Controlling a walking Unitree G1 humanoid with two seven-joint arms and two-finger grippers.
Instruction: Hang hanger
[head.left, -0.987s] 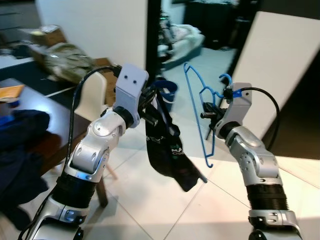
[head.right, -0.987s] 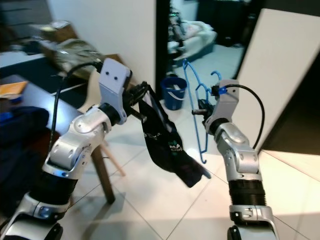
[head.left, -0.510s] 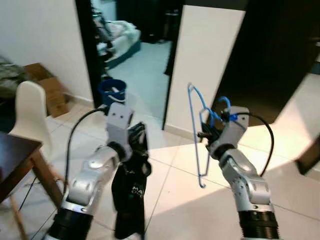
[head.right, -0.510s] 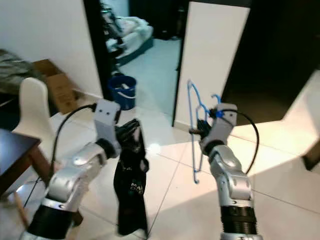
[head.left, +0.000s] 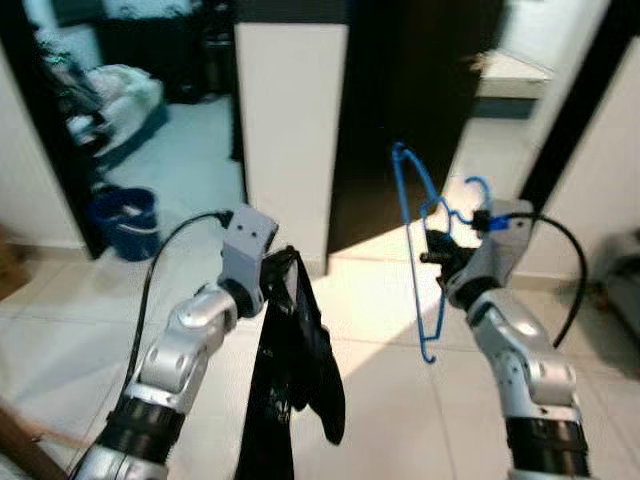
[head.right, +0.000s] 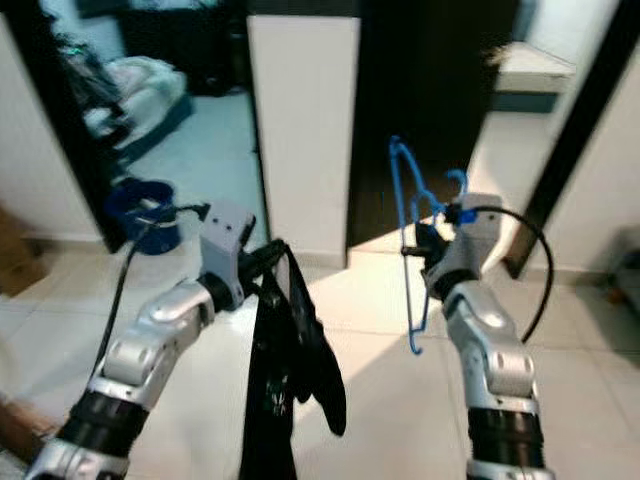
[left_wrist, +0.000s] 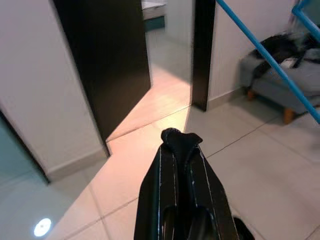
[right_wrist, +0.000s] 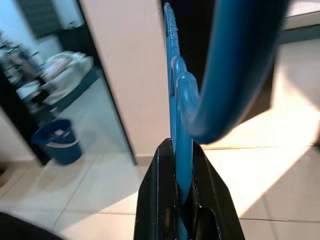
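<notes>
While right tool (head.left: 436, 258) grips blue hanger (head.left: 415, 215), left tool (head.left: 283, 262) pinching dark garment (head.left: 295, 370): pale tiled floor (head.left: 380, 400), dark doorway (head.left: 400, 110).

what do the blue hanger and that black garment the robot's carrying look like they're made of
Blue hanger, in the right gripper: probably plastic or coated wire, going by its thin, smooth, uniformly coloured rod. Black garment, in the left gripper: soft fabric, hanging limp in folds with white print.

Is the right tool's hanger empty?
Yes, the blue hanger in the right tool is bare; the black garment hangs from the left tool.
</notes>
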